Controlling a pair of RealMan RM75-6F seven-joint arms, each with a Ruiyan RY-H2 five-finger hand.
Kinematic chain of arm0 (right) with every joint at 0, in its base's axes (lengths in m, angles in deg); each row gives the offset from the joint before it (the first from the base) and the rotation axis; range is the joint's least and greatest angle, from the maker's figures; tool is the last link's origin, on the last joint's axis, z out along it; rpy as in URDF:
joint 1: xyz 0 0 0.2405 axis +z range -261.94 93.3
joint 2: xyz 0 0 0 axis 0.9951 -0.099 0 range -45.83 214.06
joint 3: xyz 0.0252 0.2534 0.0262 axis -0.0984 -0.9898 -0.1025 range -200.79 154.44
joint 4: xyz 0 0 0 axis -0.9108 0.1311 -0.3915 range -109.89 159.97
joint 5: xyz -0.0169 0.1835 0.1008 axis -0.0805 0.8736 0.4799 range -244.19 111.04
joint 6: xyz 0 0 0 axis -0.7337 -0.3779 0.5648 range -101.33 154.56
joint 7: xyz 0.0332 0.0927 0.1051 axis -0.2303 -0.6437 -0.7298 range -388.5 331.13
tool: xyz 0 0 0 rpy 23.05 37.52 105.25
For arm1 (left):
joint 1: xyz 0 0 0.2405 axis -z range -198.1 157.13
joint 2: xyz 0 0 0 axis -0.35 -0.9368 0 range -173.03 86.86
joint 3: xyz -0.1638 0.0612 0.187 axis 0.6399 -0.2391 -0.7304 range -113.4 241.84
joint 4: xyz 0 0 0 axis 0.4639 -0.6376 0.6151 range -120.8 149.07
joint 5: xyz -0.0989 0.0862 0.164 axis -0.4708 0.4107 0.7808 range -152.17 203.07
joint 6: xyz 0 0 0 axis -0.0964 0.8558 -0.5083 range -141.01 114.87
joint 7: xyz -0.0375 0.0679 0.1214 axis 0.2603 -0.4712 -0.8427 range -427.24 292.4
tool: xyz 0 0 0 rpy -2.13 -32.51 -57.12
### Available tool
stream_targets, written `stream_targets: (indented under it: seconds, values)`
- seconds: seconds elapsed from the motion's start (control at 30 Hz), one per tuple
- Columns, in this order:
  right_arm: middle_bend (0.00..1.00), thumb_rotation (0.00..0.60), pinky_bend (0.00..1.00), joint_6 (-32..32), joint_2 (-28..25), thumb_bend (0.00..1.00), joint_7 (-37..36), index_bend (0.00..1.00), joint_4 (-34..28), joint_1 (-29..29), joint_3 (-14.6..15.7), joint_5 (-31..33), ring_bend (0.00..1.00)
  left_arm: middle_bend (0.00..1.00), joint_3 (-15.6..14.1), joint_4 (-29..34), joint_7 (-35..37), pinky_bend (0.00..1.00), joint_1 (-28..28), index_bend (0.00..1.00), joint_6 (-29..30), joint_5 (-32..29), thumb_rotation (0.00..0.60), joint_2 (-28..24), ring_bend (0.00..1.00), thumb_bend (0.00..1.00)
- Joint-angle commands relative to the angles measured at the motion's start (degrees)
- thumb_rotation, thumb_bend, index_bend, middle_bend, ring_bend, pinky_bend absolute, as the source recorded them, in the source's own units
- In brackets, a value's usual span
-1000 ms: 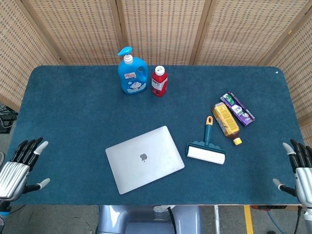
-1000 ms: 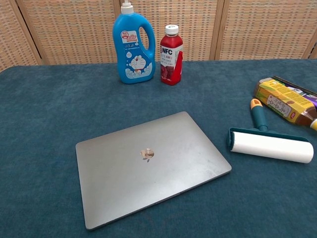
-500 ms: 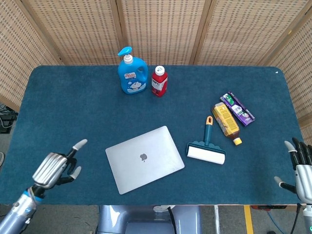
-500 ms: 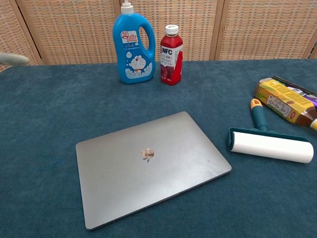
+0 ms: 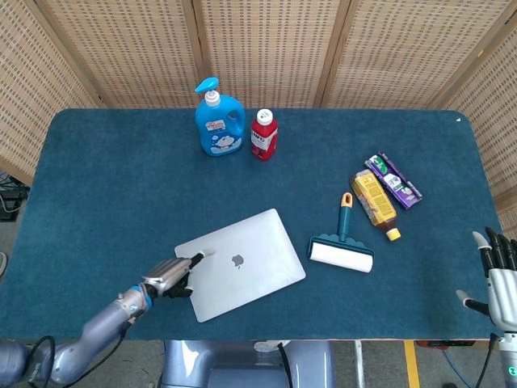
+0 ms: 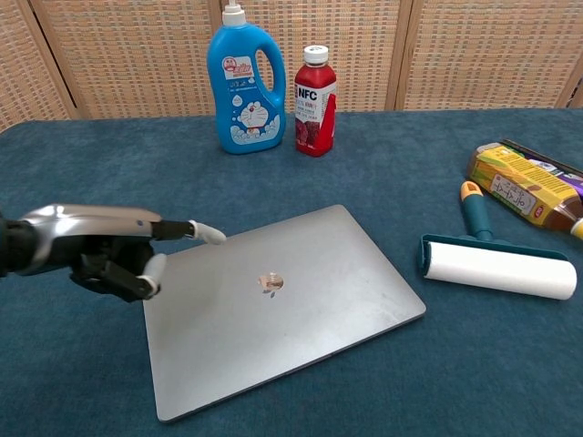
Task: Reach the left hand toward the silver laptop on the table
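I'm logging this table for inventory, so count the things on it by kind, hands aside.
Bottles: 3 — blue detergent bottle, red juice bottle, yellow-labelled bottle
Silver laptop: 1
Teal-handled lint roller: 1
Purple packet: 1
Total: 6

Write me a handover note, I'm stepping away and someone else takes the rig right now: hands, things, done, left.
Left hand: holds nothing, one finger stretched out over the laptop's left edge, the rest curled; contact unclear.
Right hand: open, at the table's right edge, away from everything.
Laptop: closed, flat, near the front middle of the table.
Done: the left hand has arrived at the laptop.
Left: little; settle the hand on the lid if contact is wanted.
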Motion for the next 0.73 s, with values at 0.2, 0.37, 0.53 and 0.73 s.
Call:
stream_targets:
  seconds: [0.2, 0.37, 0.53, 0.73]
  values:
    - [0.0, 0.6, 0.0, -0.1, 0.0, 0.0, -0.2, 0.0, 0.2, 0.0, 0.0, 0.2, 0.0, 0.97, -1.2, -2.7, -7.2, 1.0, 14.7, 0.0, 0.3, -19.3, 0.6, 9.1, 0.99, 1.0]
    - [0.0, 0.6, 0.0, 0.0, -0.2, 0.0, -0.7, 0.0, 0.4, -0.2, 0.0, 0.3, 0.0, 0.97, -1.8, -3.8, -6.8, 1.0, 15.8, 0.0, 1.6, -21.2, 0.6, 10.0, 0.99, 1.0]
    - [0.0, 0.6, 0.0, 0.2, -0.3, 0.0, -1.0, 0.0, 0.3, -0.2, 0.0, 0.1, 0.0, 0.97, -1.8, -4.0, -5.8, 1.0, 15.9, 0.0, 2.5, -20.8, 0.6, 10.0, 0.99, 1.0]
    - [0.0, 0.6, 0.0, 0.0, -0.3, 0.0, -0.9, 0.0, 0.3, -0.2, 0.1, 0.1, 0.0, 0.97, -2.3, -4.1, -5.5, 1.0, 16.6, 0.0, 2.6, -21.5, 0.6, 9.9, 0.99, 1.0]
